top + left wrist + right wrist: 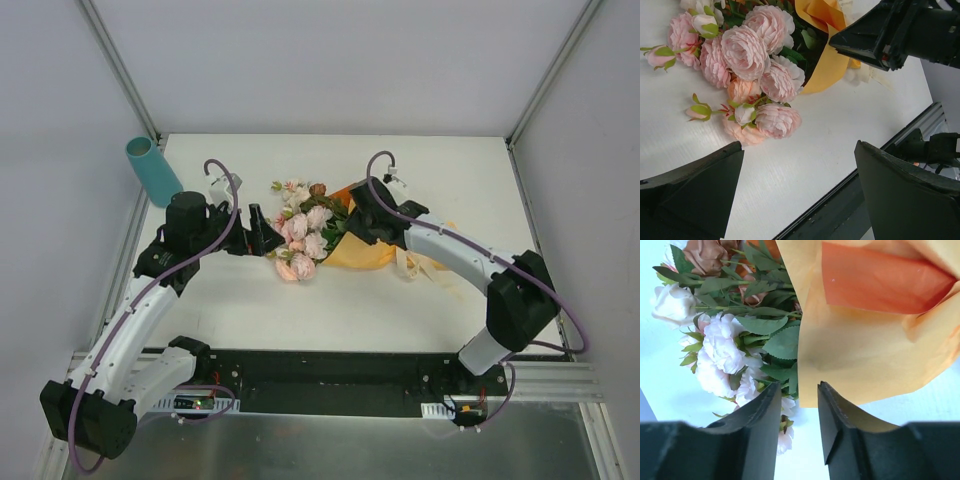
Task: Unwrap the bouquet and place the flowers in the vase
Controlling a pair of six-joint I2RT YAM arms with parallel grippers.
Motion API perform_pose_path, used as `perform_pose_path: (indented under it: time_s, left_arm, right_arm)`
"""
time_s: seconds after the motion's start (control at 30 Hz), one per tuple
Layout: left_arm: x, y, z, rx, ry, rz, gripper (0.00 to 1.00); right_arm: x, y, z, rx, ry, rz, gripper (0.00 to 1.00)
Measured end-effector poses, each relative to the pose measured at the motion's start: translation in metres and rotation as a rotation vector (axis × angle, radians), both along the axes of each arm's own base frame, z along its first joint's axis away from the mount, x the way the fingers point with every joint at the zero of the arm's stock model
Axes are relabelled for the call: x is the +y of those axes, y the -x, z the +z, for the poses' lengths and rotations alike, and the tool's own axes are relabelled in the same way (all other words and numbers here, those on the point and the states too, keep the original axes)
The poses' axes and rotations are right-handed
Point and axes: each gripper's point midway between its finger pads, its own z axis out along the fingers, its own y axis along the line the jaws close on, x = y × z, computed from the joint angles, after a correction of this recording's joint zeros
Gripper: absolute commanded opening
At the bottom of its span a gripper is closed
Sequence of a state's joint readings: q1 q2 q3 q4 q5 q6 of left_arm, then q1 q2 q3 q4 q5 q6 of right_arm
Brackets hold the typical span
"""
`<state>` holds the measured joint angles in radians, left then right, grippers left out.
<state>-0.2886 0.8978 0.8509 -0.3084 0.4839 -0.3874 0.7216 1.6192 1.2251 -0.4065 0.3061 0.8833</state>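
Observation:
The bouquet lies on its side mid-table, its pink and cream flowers pointing left and the orange paper around the stems on the right. My left gripper is wide open just left of the flower heads, with only bare table between its fingers. My right gripper hovers over the paper's mouth. Its jaws stand a little apart, with the paper's edge and green leaves just beyond the tips and nothing pinched. The teal vase stands at the far left corner.
A cream ribbon trails from the paper's right end, under the right arm. The black rail along the table's near edge carries both arm bases. Metal frame posts rise at the far corners, one right behind the vase.

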Motion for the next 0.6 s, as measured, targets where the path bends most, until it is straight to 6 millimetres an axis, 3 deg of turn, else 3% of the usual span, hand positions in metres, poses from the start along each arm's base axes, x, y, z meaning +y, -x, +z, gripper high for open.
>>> perform_pose_path:
  time_s: [0.13,0.33,0.47,0.6]
  left_arm:
    - [-0.001,-0.002,-0.008,0.039,-0.001,0.002,0.99]
    - [-0.009,-0.007,-0.032,0.169,0.005,-0.005,0.96]
    - [-0.022,-0.012,-0.047,0.293,0.031,-0.047,0.91]
    - [-0.038,-0.019,-0.058,0.389,0.04,-0.083,0.89]
  right_arm:
    - [-0.02,0.001,0.018,-0.03,0.038,0.056,0.47]
    - [-0.093,0.002,0.038,-0.083,0.125,0.031,0.4]
    - [-0.143,0.007,0.025,-0.039,0.163,-0.048,0.39]
    - [-0.186,0.022,-0.009,0.073,0.129,-0.192,0.38]
